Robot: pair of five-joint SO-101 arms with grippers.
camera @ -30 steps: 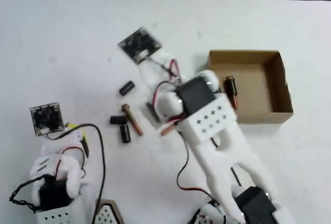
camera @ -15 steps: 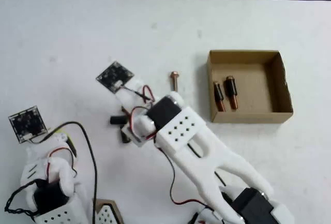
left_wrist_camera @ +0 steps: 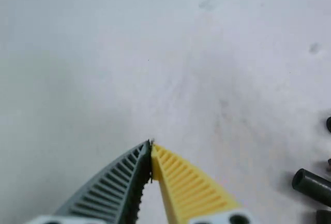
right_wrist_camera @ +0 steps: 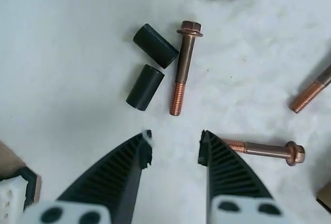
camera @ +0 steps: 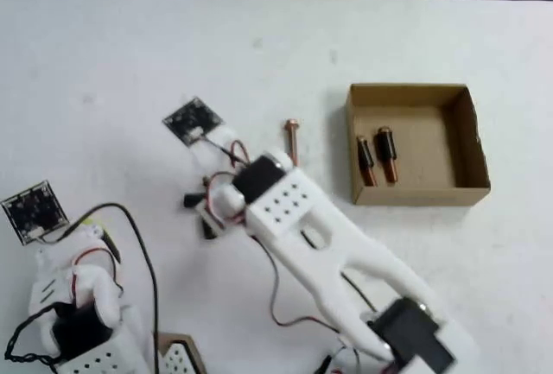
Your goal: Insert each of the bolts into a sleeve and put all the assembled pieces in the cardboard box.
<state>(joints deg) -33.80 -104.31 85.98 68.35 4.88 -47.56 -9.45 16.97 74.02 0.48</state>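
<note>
Right gripper [right_wrist_camera: 176,141] swung off cardboard box [camera: 415,195] — jaws apart near bolt [right_wrist_camera: 182,69].

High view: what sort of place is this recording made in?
Probably a robotics lab or hobby workbench. A plain white table carries a left arm and right arm with exposed wiring, plus loose copper bolts, black sleeves and a cardboard box.

Copper-toned metal bolts [right_wrist_camera: 184,63] with threaded shanks, matt black sleeves [right_wrist_camera: 145,87], brown cardboard box [camera: 460,128], ribbed plastic claw [right_wrist_camera: 175,149], matt white desk [camera: 104,63]
</note>
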